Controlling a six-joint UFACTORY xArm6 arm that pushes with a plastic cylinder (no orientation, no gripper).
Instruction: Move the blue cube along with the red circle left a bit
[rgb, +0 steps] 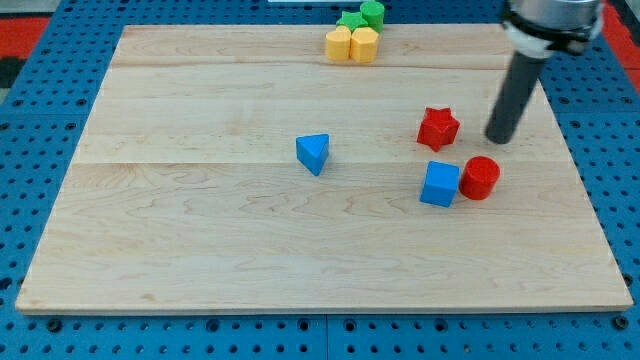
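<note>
The blue cube (440, 184) sits at the view's right on the wooden board (200, 230). The red circle (481, 177), a short cylinder, touches its right side. My tip (499, 140) rests on the board just above and slightly right of the red circle, a short gap apart. The dark rod rises from it to the view's top right. A red star (438, 128) lies left of my tip, above the blue cube.
A blue triangle (313, 153) lies near the board's middle. At the view's top edge stand two yellow blocks (352, 44), a green star (350, 20) and a green cylinder (373, 13) in a cluster. Blue pegboard surrounds the board.
</note>
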